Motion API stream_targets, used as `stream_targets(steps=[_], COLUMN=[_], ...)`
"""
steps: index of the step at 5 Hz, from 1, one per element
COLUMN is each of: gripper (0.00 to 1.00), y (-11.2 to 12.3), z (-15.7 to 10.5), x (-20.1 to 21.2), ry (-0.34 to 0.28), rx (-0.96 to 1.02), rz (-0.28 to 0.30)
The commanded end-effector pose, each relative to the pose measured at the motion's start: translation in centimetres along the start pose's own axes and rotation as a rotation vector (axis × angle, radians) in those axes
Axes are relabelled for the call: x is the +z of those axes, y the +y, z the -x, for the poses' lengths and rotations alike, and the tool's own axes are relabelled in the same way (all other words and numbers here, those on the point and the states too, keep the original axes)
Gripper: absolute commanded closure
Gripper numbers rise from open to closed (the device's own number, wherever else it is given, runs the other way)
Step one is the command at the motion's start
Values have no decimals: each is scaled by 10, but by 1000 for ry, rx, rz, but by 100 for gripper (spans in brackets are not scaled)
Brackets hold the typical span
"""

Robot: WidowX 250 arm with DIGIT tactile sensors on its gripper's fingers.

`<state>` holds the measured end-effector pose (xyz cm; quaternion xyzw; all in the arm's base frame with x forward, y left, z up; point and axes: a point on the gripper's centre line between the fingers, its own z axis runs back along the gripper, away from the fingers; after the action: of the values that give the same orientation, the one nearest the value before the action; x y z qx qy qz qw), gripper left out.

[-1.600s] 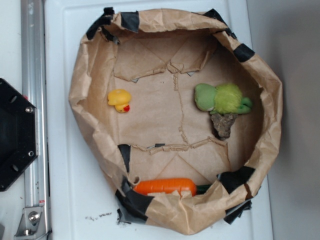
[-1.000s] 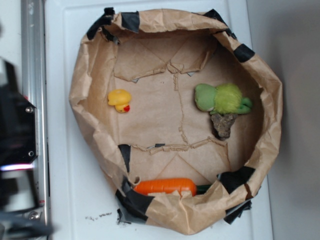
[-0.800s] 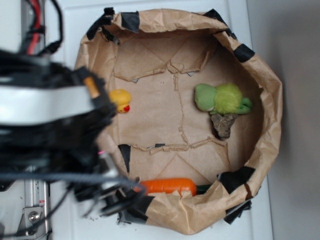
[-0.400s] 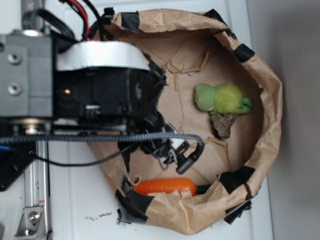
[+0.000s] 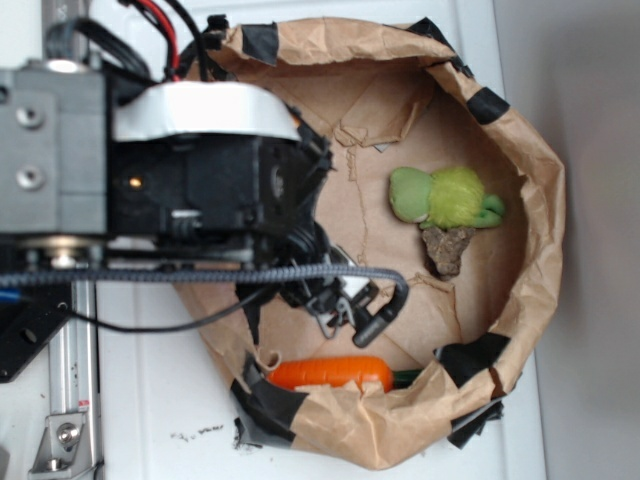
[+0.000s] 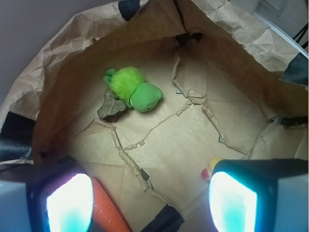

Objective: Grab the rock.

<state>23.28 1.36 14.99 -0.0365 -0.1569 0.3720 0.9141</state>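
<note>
The rock (image 5: 447, 249) is a small rough grey-brown lump on the floor of the brown paper bag (image 5: 530, 180), touching the underside of the green plush toy (image 5: 445, 197). In the wrist view the rock (image 6: 111, 108) lies at the upper left, beside the green plush toy (image 6: 131, 89). My gripper (image 6: 150, 203) hangs above the bag's floor, open, its two glowing fingers wide apart with nothing between them. It is well short of the rock. In the exterior view the arm (image 5: 190, 185) covers the bag's left half.
An orange carrot toy (image 5: 330, 374) lies along the bag's near wall, and shows by the left finger as the carrot (image 6: 106, 210). A yellow duck (image 6: 208, 170) peeks out beside the right finger. The bag's crumpled walls (image 6: 231, 38) rise on all sides. A metal rail (image 5: 72, 390) runs along the left.
The arm swung in from the left and now covers the bag's left half and the duck. Over the last 0.4 s it has hardly moved. The rock and plush have stayed put.
</note>
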Motion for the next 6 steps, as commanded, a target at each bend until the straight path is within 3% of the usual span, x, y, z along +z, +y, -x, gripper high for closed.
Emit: stream_targets(steps=[1,2,3,5,6], gripper=[0,0,0,0,0], y=[-19,-24,-25,-18,-18], z=[-33,-32,-37,-44,-45], x=[-103,-133,-131,-71,-66], ry=[-93,-97,-126,-122,-157], rx=[132,165,187,188,213], rz=[-42,-80,-44,78,115])
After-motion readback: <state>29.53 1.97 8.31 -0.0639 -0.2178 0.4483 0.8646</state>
